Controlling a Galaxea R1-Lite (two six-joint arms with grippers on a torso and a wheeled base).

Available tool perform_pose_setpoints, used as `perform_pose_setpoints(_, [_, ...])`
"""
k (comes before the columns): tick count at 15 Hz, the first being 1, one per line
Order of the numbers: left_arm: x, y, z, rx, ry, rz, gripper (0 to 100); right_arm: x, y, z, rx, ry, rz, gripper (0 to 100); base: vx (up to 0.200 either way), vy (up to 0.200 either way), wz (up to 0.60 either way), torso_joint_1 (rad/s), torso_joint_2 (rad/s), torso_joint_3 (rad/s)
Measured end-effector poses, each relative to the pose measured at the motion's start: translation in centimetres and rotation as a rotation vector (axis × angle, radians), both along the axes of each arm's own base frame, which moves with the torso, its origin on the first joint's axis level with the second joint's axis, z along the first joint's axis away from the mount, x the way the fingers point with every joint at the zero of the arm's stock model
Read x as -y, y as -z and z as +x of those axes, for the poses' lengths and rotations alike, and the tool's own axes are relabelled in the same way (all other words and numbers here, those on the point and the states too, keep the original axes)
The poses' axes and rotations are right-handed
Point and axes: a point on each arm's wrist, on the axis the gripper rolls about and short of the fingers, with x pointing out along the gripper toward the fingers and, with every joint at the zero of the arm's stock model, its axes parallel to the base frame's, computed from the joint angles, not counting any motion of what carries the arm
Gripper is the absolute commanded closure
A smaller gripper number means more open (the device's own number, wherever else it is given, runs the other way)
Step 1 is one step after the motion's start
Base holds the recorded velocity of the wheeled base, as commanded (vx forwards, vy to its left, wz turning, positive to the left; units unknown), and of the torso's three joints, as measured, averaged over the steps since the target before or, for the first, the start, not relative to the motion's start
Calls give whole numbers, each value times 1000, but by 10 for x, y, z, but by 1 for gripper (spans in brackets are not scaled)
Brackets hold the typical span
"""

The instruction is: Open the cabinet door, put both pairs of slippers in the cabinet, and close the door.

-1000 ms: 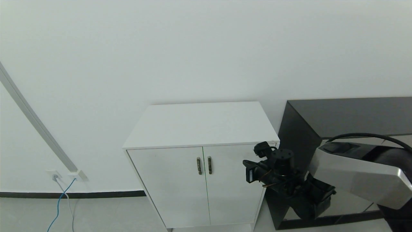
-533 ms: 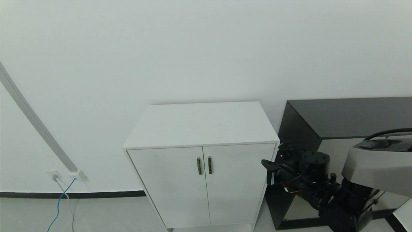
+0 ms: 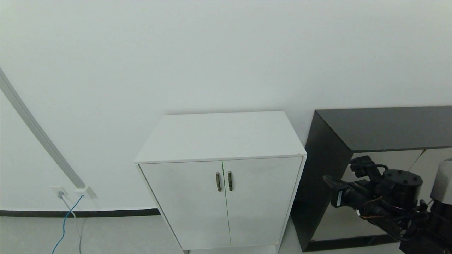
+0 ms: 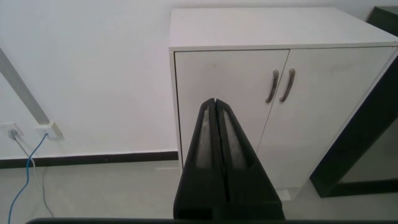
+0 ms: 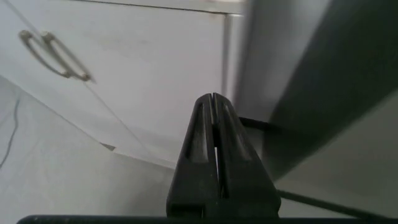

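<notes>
Left gripper (image 4: 214, 101) closed, two dark fingers (image 4: 202, 140) pressed flat together from base to tip, pointing forward. Right gripper (image 5: 213, 96) closed likewise, fingers (image 5: 199, 134) meeting along a thin seam, aimed forward and somewhat down. Right arm (image 3: 385, 197) low at the right of the scene, reaching in from the right edge. Round black wrist (image 3: 400, 185) turned so that the tool end points left, thin cables (image 3: 369, 211) looped beside the joint, pale silver forearm (image 3: 441, 183) just showing at the edge behind it.
</notes>
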Motion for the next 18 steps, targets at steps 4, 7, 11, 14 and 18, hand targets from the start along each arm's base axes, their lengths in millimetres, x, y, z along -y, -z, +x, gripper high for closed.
perform_pose_setpoints(4, [0,0,0,0,0,1,100,21,-18,-26,18,51,4,100,0,0,0,0,0,0])
perform_pose_setpoints(7, [0,0,0,0,1,0,100,33,-26,-46,24,74,6,100,0,0,0,0,0,0])
perform_pose_setpoints(11, [0,0,0,0,1,0,100,41,-41,-73,74,81,18,100,0,0,0,0,0,0])
perform_pose_setpoints(14, [0,0,0,0,1,1,100,47,-51,-89,88,95,24,100,0,0,0,0,0,0])
perform_pose_setpoints(18, [0,0,0,0,1,0,100,54,-61,-115,59,105,24,100,0,0,0,0,0,0])
